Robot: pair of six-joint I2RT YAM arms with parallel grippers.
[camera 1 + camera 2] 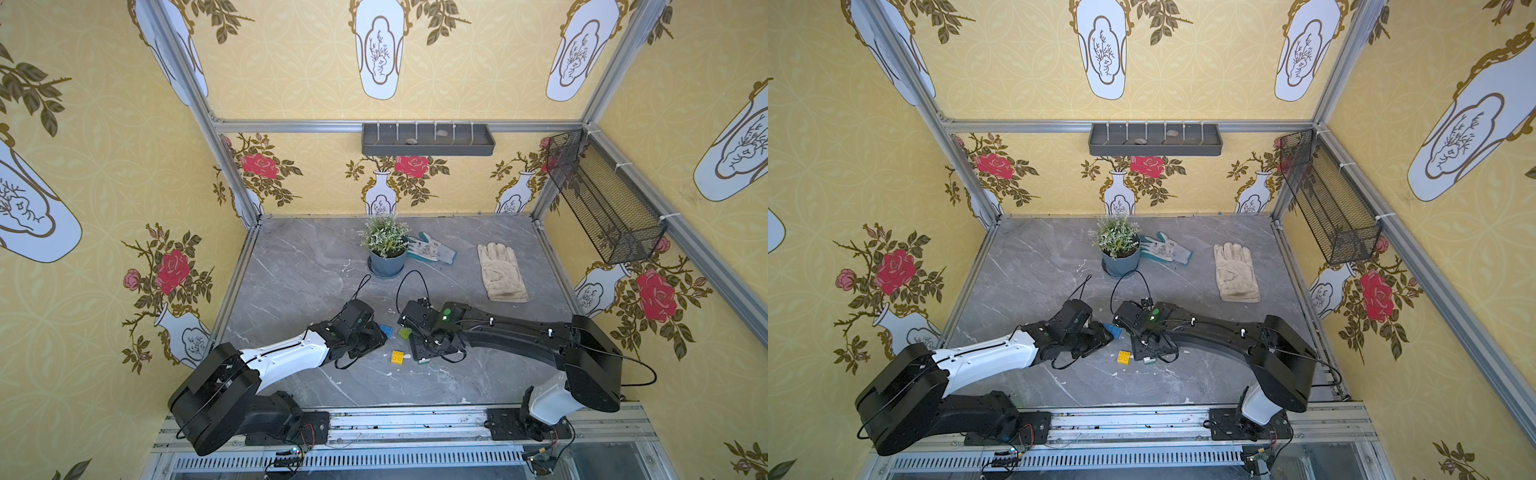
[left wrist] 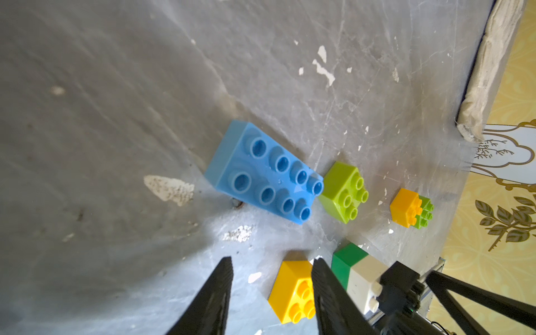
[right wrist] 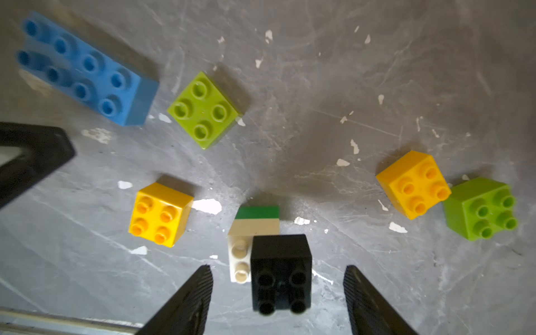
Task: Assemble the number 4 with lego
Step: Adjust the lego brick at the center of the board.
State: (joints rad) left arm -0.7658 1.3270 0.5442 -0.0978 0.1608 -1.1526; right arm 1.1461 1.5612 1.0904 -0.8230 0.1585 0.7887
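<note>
Right tool [image 3: 277, 270] is hanging apart around the black brick [image 3: 280, 255], which is sitting offset against the white-green stack [image 3: 255, 224]. Left tool [image 2: 272, 261] is hovering apart, empty, beside a yellow brick [image 2: 291, 285].

Reaching inward from the near metal rail [image 1: 415, 420]: white-and-black left robot arm [image 1: 291, 353] and black right robot arm [image 1: 519, 336], wrists nearly meeting above the grey marble-patterned tabletop [image 1: 299, 266]. Showing between the wrists: corner of a blue studded plastic brick [image 1: 389, 331], with a lime-green square brick [image 1: 404, 333] just beside it. Lying nearer the rail, studs up: yellow square brick [image 1: 397, 356]. Peeking from under the right wrist: white-and-green sliver [image 1: 422, 360], too hidden to identify. Standing well behind: leafy potted plant [image 1: 385, 249] in a blue-grey pot, teal-and-grey work glove [image 1: 432, 249] just beside it, beige fabric glove [image 1: 501, 272] lying apart.
</note>
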